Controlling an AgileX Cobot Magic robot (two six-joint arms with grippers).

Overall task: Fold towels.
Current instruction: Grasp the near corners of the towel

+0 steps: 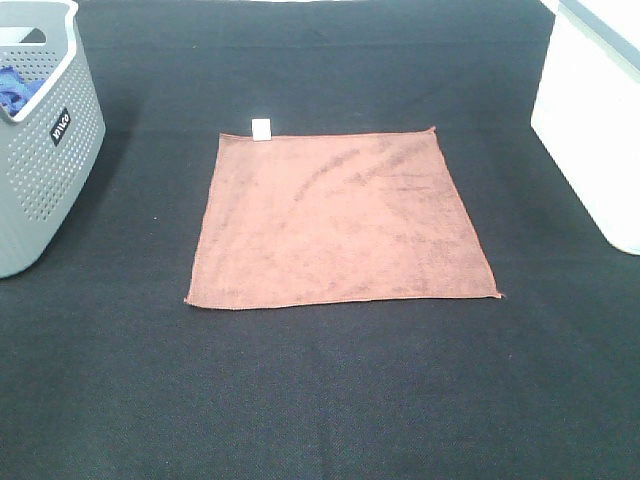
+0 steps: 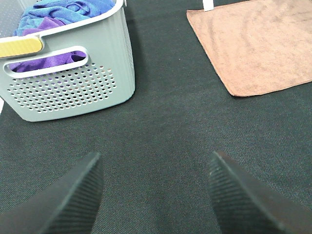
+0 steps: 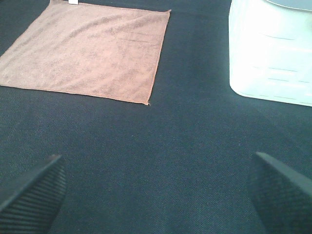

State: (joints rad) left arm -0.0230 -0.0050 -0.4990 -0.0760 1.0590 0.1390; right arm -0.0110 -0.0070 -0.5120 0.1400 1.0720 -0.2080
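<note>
Exterior high shows one towel, one basket, perhaps one bin.

We look down from high on the rust-brown square microfibre towel, centred. Our two wrist cameras sit low over the black cloth tabletop, each facing the towel from well apart; all three views share it.

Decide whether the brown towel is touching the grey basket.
Apart. The exterior high view shows a bare strip of black mat between the towel and the basket.
</note>
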